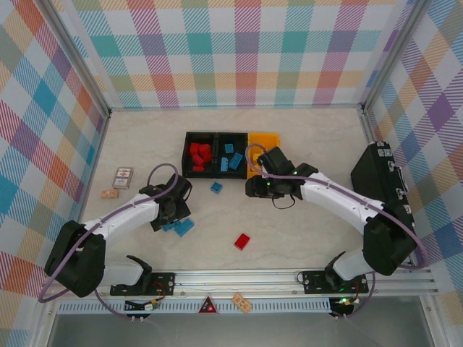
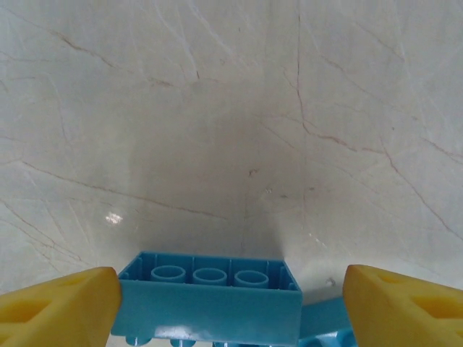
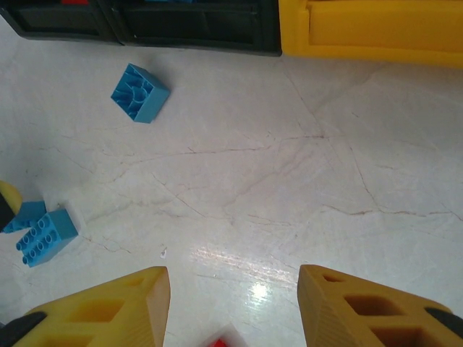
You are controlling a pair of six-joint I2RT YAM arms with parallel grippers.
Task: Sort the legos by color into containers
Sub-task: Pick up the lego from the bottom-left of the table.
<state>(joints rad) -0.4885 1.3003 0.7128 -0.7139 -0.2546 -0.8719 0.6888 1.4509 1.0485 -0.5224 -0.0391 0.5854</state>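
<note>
Marble-look table (image 1: pixel 304 224); big black case (image 1: pixel 383 181) along its right edge. Containers (image 1: pixel 217 135) in a row at back centre: left black bin holds red legos (image 1: pixel 199 154), middle black bin holds blue legos (image 1: pixel 231 157), yellow bin (image 1: pixel 265 139) on the right, partly under the right arm. Left gripper (image 2: pixel 231 285) low at table, jaws spread wide around an upside-down blue brick (image 2: pixel 210 307), gap on the right side, not clamped. Right gripper (image 3: pixel 233 278) just in front of the yellow bin, jaws apart, nothing between them. Loose on the table: blue square brick (image 1: pixel 216 187), red brick (image 1: pixel 242 241). Printed card (image 1: pixel 124 177) far left.
</note>
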